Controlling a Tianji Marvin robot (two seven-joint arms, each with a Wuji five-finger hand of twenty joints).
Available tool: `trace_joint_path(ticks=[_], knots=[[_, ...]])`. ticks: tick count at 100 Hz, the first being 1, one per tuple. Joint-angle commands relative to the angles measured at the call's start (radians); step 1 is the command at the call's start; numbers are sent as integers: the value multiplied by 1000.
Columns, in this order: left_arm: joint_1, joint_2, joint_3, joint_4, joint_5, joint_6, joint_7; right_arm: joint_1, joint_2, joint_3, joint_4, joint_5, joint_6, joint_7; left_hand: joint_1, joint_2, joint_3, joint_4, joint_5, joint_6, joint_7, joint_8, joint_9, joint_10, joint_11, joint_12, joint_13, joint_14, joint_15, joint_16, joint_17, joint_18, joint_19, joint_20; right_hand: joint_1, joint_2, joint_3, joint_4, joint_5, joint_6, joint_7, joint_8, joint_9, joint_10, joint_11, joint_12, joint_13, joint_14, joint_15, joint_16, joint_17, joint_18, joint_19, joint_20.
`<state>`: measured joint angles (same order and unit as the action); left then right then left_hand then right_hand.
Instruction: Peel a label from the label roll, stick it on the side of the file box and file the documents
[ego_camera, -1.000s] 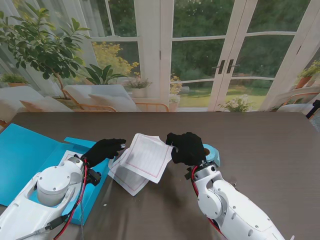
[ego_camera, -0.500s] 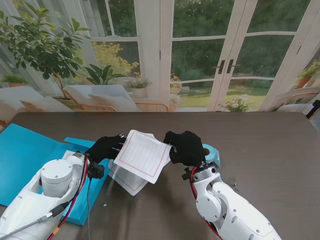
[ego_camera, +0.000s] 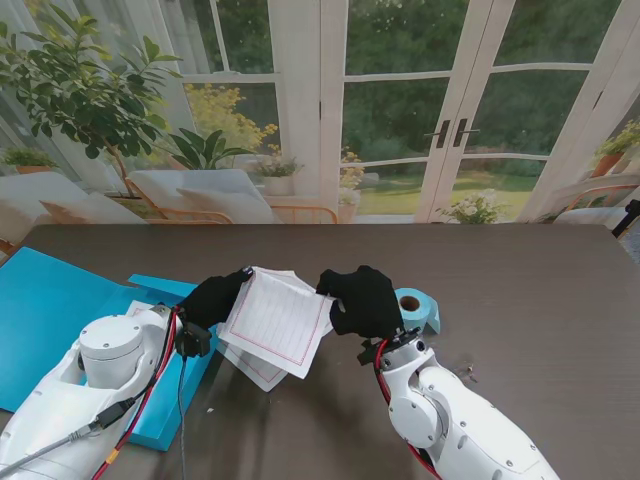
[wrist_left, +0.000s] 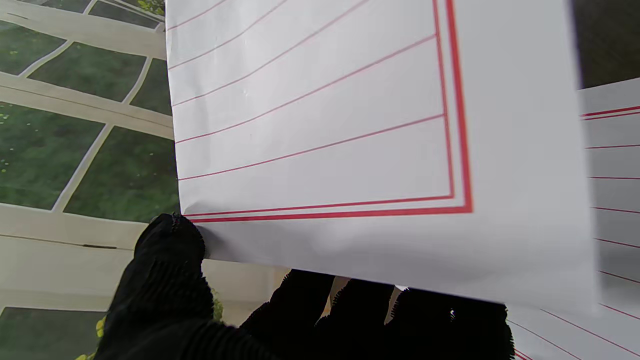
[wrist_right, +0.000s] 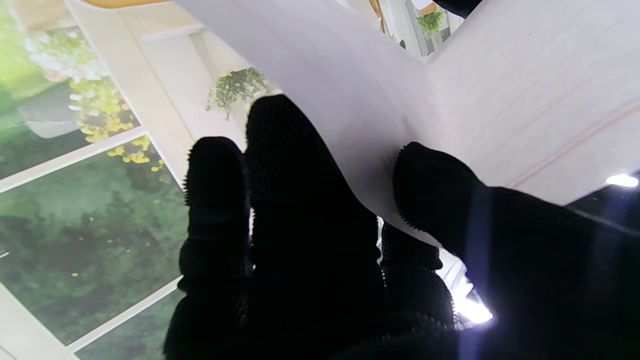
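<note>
On the far left of the counter (ego_camera: 520, 290) lies the blue file box (ego_camera: 45, 305), open and flat, partly under the left arm. The left hand (ego_camera: 212, 297), in a black glove, is part open at the left edge of the documents (ego_camera: 275, 318). In the left wrist view its thumb (wrist_left: 167, 252) presses the white sheet near the red border line, and the other fingers (wrist_left: 360, 310) are behind the lower edge of the paper, wide apart from the thumb. A second ruled sheet (wrist_left: 612, 165) shows beside the first one there.

The documents are white pages with red lines, tilted and raised from the counter between the 2 hands. More sheets (ego_camera: 255, 365) lie under them, nearer to me, on the dark wood.

The right hand (ego_camera: 358, 300) is closed on the right edge of the same pages. In the right wrist view the paper (wrist_right: 450, 90) passes between the thumb (wrist_right: 430, 185) and the other fingers (wrist_right: 295, 165), which touch it on both sides.

Just to the right of the right hand's fingers the blue label roll (ego_camera: 415, 308) rests on the counter, near the hand but apart from it. Some small bits (ego_camera: 466, 372) lie farther right; they are too small to name.
</note>
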<state>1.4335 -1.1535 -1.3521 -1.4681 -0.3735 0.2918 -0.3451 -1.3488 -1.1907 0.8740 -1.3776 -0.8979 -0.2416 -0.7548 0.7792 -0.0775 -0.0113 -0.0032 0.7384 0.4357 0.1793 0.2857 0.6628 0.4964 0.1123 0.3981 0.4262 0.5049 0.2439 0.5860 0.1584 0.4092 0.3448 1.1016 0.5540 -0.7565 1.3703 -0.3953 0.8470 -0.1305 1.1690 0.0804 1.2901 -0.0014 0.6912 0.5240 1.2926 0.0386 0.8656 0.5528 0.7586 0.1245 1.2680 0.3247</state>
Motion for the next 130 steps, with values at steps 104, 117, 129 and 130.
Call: trace_joint_path(ticks=[104, 117, 129, 130], knots=[[-2, 5, 17, -16, -25, 11, -59, 7, 10, -14, 46, -22, -93, 12, 68, 5, -4, -7, 146, 9, 145, 188, 109, 1, 36, 77, 65, 31, 71, 34, 54, 31, 23, 29, 28, -4, 93, -10, 18, -81, 78, 16, 22, -16, 14, 20, 24, -37, 7, 3, 100, -46, 24, 7], [1, 9, 13, -20, -29, 9, -77, 8, 12, -13, 50, -24, -100, 15, 95, -26, 1, -4, 139, 6, 211, 256, 134, -11, 50, 111, 78, 27, 110, 62, 62, 31, 34, 49, 28, -5, 93, -10, 18, -82, 79, 16, 20, -17, 14, 20, 24, -37, 5, 3, 99, -47, 24, 8], [3, 15, 13, -20, -12, -13, -91, 8, 12, -13, 54, -23, -105, 17, 136, -55, 7, 0, 92, -6, 308, 321, 165, -38, 76, 170, 92, 11, 174, 106, 77, 24, 58, 85, 28, -4, 93, -10, 18, -83, 79, 17, 20, -18, 15, 20, 24, -37, 4, 2, 98, -48, 24, 8], [3, 15, 14, -20, -11, -15, -91, 8, 12, -13, 54, -23, -105, 17, 141, -57, 8, 1, 88, -6, 323, 326, 170, -39, 80, 179, 94, 11, 184, 113, 78, 24, 62, 91, 28, -4, 93, -10, 18, -83, 79, 17, 20, -18, 15, 20, 24, -37, 4, 2, 98, -48, 23, 8]])
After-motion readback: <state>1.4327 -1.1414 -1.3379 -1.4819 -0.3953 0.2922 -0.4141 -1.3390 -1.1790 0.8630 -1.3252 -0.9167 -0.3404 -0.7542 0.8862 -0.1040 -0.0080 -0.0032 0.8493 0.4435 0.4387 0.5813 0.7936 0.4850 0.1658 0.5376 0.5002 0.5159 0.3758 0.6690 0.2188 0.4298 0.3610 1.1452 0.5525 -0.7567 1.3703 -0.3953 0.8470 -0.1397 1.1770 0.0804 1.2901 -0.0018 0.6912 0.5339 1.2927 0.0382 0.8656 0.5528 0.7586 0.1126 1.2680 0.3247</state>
